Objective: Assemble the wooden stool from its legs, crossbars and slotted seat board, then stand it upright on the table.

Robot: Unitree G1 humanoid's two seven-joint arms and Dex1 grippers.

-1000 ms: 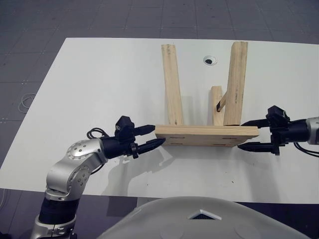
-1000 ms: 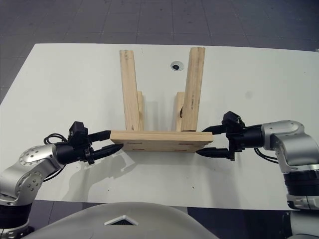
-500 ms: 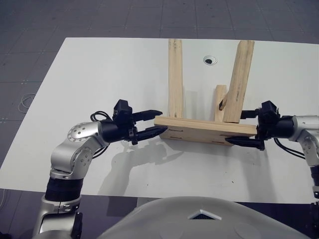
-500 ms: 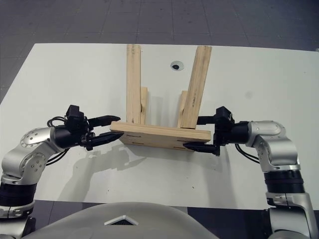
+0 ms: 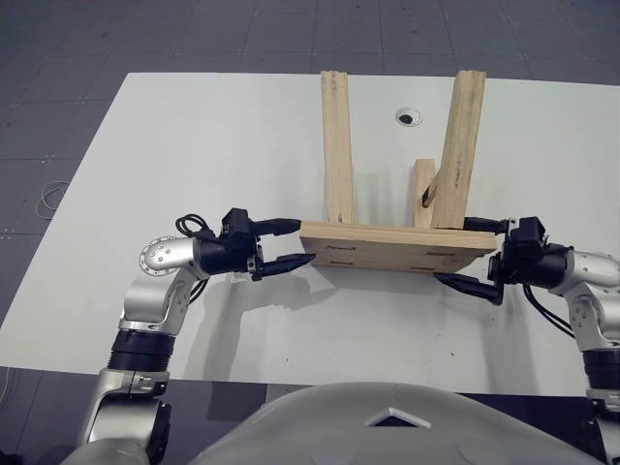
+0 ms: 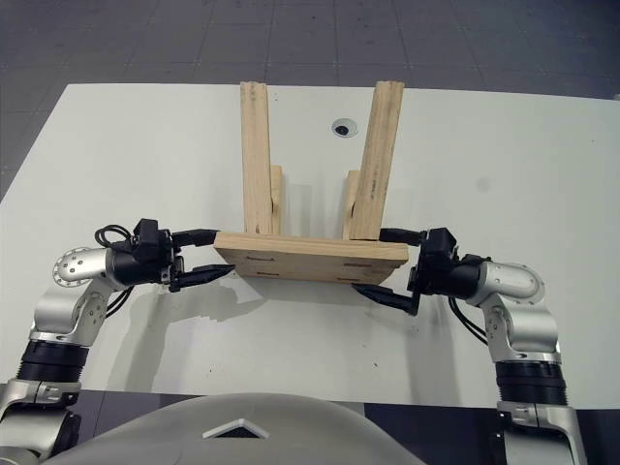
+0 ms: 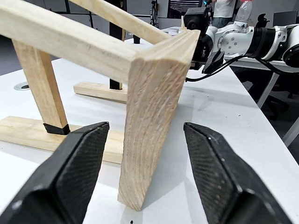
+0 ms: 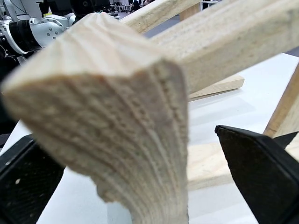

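Pale wood is lying on its side before me: the stool (image 5: 392, 194) is resting on the white table (image 5: 194, 145). Its seat board (image 5: 392, 248) is standing on one long edge nearest the robot, and its legs (image 5: 337, 145) are reaching away across the top toward the cable hole (image 5: 409, 118).

The left gripper (image 5: 302, 240) is sitting at the board's left end with its fingers partly open, one behind and one in front of the corner. The right gripper (image 5: 455, 252) is mirroring it at the right end, but spread wide, its lower finger reaching in front of the board's front face.

From the head I am getting both ends at once. The right eye view is giving me a lower leg (image 6: 276, 189) beside each upper leg.

The left wrist camera is adding what the head cannot settle. The board's end grain (image 7: 149, 130) is standing between the two black pads (image 7: 81, 172) with a clear gap on either side, so nothing is being squeezed. It is also catching the right gripper (image 7: 205, 42) far off at the other end.

The right wrist camera is sitting so close that the board end (image 8: 126, 121) is crowding the pads (image 8: 261, 163) to the edges. The pads appear to be clear of the wood, though I cannot confirm it.
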